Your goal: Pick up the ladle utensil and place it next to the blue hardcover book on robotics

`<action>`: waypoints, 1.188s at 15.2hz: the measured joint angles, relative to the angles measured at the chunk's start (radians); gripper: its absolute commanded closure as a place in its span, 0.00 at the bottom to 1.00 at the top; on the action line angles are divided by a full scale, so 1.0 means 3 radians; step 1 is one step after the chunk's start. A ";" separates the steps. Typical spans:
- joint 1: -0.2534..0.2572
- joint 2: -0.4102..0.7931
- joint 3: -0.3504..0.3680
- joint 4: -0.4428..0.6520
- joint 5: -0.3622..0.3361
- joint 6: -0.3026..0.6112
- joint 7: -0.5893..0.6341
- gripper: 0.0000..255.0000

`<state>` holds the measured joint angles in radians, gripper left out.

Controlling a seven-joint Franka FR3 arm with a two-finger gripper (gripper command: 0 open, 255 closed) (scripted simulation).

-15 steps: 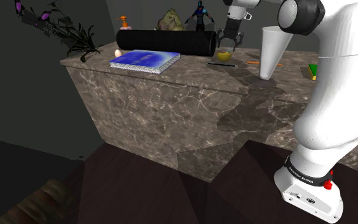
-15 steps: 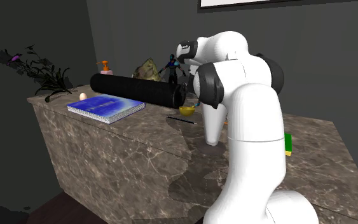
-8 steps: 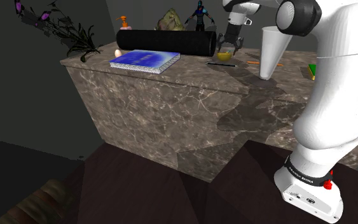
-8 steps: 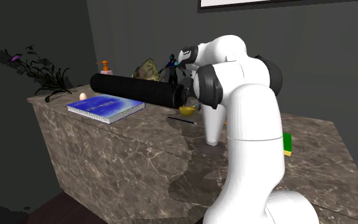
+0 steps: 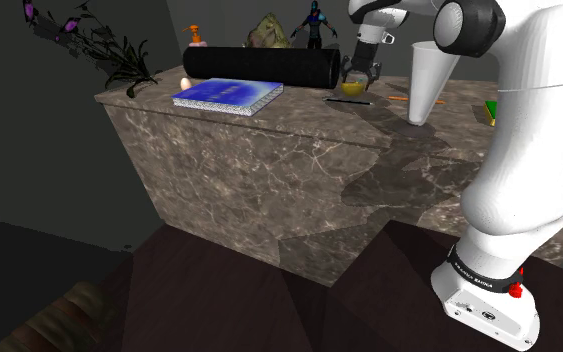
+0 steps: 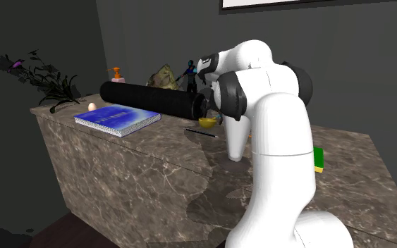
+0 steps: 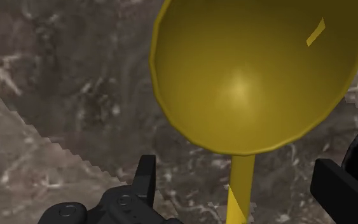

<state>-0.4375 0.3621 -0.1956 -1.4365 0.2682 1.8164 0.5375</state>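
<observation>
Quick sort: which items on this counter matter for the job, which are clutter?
Job: yellow ladle, blue book, gripper open at the ladle.
Clutter: black cylinder, white cone, egg, orange bottle, figurine, plant, sponge.

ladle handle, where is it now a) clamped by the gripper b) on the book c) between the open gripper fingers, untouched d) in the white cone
c: the wrist view shows the ladle handle running between the fingers of the gripper, which stand apart and clear of it.
</observation>
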 measured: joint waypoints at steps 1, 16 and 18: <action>0.0000 0.0000 0.0000 0.0000 0.0000 0.0000 0.0000 1.00; -0.0009 0.0002 -0.0003 0.0180 -0.0009 -0.0174 0.0037 1.00; -0.0011 -0.0003 -0.0004 0.0257 -0.0013 -0.0253 0.0056 1.00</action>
<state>-0.4407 0.3611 -0.1966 -1.3593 0.2641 1.7406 0.5543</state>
